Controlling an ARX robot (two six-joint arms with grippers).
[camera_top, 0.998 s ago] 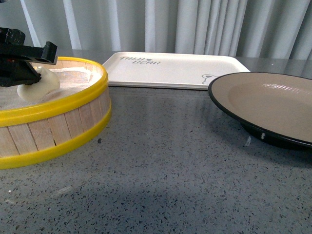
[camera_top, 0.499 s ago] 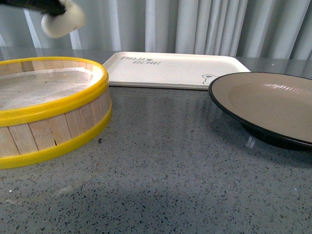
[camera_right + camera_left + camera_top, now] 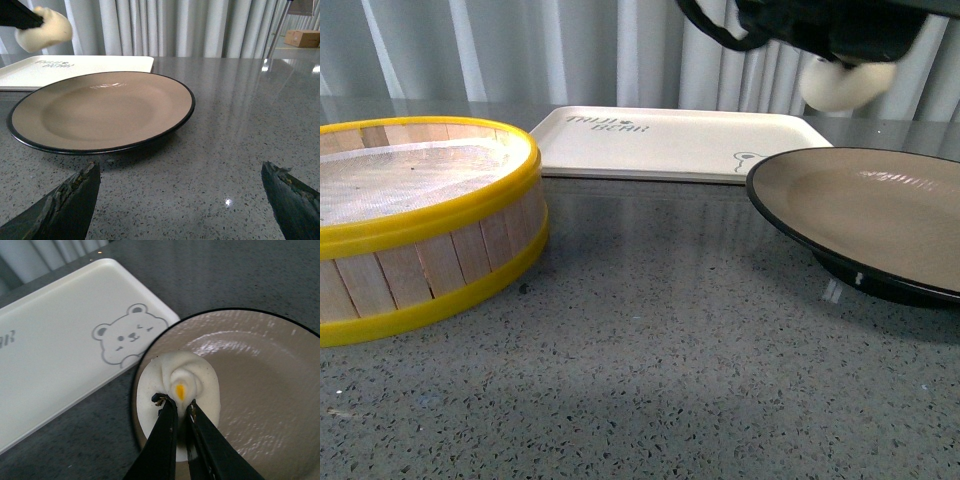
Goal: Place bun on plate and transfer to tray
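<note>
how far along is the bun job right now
Done: the bun is pinched in the left claw, in the air. In hand: it hangs over the edge of the plate nearest the tray, not yet set down. Left: release the bun on the plate, then carry the plate onto the tray.

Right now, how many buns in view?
1. The bun hangs pinched in the left gripper above the rim of the plate. None shows in the steamer basket, though its wall hides some floor.
</note>
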